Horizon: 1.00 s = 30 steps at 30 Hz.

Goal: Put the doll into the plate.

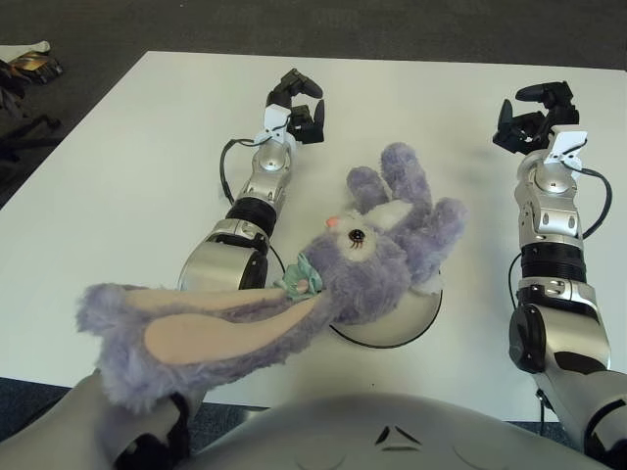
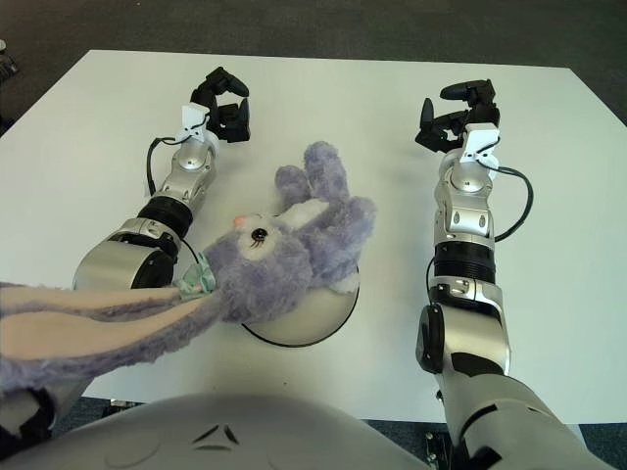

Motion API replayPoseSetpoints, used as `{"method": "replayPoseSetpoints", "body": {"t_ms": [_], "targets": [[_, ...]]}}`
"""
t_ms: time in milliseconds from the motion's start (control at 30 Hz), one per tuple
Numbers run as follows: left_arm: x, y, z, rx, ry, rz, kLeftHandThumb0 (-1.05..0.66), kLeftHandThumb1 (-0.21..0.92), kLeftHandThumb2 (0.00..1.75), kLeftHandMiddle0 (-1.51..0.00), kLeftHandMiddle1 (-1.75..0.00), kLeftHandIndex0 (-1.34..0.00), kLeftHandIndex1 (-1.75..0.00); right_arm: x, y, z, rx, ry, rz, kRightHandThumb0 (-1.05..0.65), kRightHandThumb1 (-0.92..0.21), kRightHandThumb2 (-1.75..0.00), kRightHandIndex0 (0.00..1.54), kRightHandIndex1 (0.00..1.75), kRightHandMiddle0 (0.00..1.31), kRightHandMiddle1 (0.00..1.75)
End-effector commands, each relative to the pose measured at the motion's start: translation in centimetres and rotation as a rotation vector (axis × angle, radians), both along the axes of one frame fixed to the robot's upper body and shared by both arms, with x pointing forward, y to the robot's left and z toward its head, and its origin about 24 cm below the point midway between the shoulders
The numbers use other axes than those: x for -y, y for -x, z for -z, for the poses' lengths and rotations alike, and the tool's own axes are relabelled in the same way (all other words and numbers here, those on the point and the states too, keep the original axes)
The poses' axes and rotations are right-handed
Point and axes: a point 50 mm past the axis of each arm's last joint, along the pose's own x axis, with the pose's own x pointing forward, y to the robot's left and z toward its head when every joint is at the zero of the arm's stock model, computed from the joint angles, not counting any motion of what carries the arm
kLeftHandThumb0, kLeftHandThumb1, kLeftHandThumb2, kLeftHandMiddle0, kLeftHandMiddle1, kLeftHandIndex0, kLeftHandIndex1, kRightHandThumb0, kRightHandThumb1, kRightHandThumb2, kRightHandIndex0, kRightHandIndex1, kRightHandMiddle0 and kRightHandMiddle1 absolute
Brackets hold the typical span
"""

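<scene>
Both hands hold nothing: the left hand (image 1: 297, 102) shows beyond the doll's left side with its dark fingers curled loosely inward, and the right hand (image 1: 534, 116) shows well to the doll's right, its fingers bent but apart around empty air. Between the two forearms lies the fluffy purple plush rabbit doll (image 1: 377, 257), its body sprawled over the round white plate (image 1: 407, 324) so that only the plate's near rim and right edge show beneath the fur. The rabbit's face, with a dark eye and small pink nose, points to the left, and its paws and feet stick up away from the robot. A pale green bow (image 1: 300, 279) sits at the base of its ear. One long ear with a pink lining (image 1: 191, 338) stretches off the plate toward the robot's left and reaches past the near edge of the flat white desk (image 1: 118, 186). Dark grey carpet floor (image 1: 411, 27) lies beyond the desk.
</scene>
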Motion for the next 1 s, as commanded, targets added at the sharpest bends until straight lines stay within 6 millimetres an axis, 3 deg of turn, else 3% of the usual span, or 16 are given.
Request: {"method": "replayPoseSetpoints", "body": {"t_ms": [0, 533, 633, 967], "targets": [[0.2, -0.3, -0.9, 0.015, 0.022, -0.014, -0.47, 0.31, 1.32, -1.22, -1.75, -0.61, -1.75, 0.3, -0.1, 0.8, 0.032, -0.069, -0.015, -0.01, -0.38, -1.24, 0.48, 1.74, 0.43, 1.72], [-1.0, 0.6, 0.1, 0.026, 0.150, -0.006, -0.47, 0.31, 1.32, -1.22, -1.75, -0.61, -1.75, 0.4, 0.2, 2.4, 0.077, -0.237, -0.090, -0.01, -0.29, -1.36, 0.52, 1.75, 0.51, 1.75], [-1.3, 1.1, 0.4, 0.047, 0.170, 0.006, -0.47, 0.31, 1.33, -1.21, -1.75, -0.61, -1.75, 0.2, 0.6, 2.6, 0.082, -0.248, -0.099, -0.01, -0.22, -1.42, 0.67, 1.75, 0.50, 1.68], [-1.7, 2.3, 1.1, 0.068, 0.221, 0.023, -0.47, 0.30, 1.33, -1.22, -1.75, -0.62, -1.75, -0.9, 2.3, 3.6, 0.037, -0.227, -0.130, -0.02, -0.14, -1.51, 0.77, 1.75, 0.52, 1.67]]}}
